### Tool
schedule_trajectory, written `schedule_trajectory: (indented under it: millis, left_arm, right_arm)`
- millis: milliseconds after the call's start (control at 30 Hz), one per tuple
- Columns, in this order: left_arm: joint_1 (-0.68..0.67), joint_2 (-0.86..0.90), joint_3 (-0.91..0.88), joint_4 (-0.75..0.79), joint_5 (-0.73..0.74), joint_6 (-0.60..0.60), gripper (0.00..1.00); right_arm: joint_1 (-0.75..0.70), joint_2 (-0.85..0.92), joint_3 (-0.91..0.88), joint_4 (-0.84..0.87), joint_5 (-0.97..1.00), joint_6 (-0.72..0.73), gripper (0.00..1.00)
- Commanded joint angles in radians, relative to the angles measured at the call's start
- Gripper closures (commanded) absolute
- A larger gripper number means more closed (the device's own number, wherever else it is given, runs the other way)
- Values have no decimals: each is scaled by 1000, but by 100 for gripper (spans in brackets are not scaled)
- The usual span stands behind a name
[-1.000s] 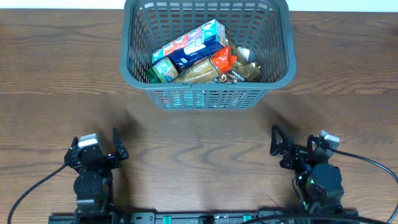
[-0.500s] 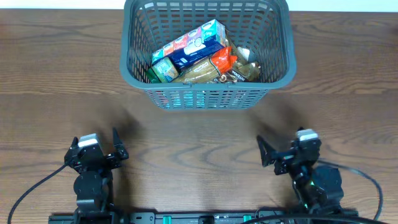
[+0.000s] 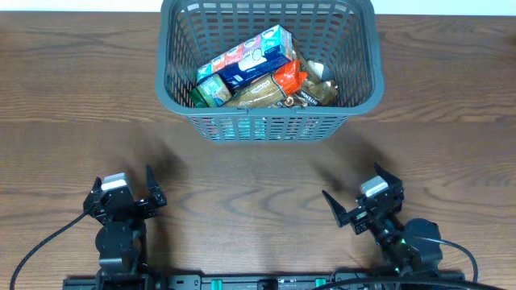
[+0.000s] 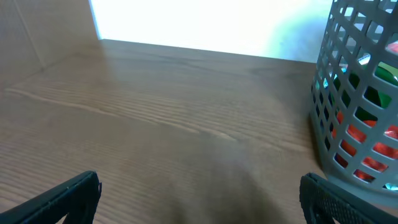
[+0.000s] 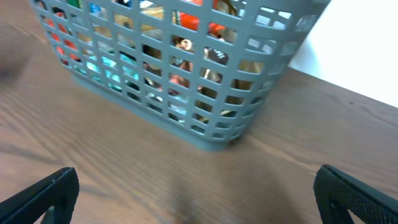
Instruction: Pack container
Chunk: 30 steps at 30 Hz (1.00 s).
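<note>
The grey-blue slatted container [image 3: 266, 125] stands at the far middle of the table, holding several grocery packets [image 3: 258, 72]. It also shows in the left wrist view [image 4: 357, 112] at the right and in the right wrist view [image 5: 180, 68] across the top. My left gripper [image 3: 125, 187] is open and empty near the front left edge; its fingertips [image 4: 199, 196] frame bare wood. My right gripper [image 3: 355, 197] is open and empty near the front right, turned toward the container; its fingertips [image 5: 196, 193] frame bare wood.
The brown wooden table [image 3: 258, 185] lies between the grippers and the container. Black cables run from both grippers' wrists toward the front edge. A bright white area lies beyond the table's far edge.
My right gripper has swung leftward and turned, moving closer to the front edge. The left arm and the container have not moved.
</note>
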Motion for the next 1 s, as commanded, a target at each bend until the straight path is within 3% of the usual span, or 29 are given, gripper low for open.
schedule_trajectory:
  millis: [0,400,533,767,967]
  left_arm:
    - [6,-6,-27,-3,-3,10,1]
    - [6,-6,-27,-3,-3,10,1]
    - [6,-6,-27,-3,-3,10,1]
    - [6,-6,-27,-3,-3,10,2]
    - [6,-6,-27,-3,-3,10,1]
  right_arm:
    - [-34,-11,-8,2,-22,-35,1]
    - [-98,-55,-45,8,-5,-65,1]
    - [-98,-55,-52,12,30,-13,1]
    - [-98,-55,-79,35,227,211,1]
    - [-98,-55,-85,59,245,211,1]
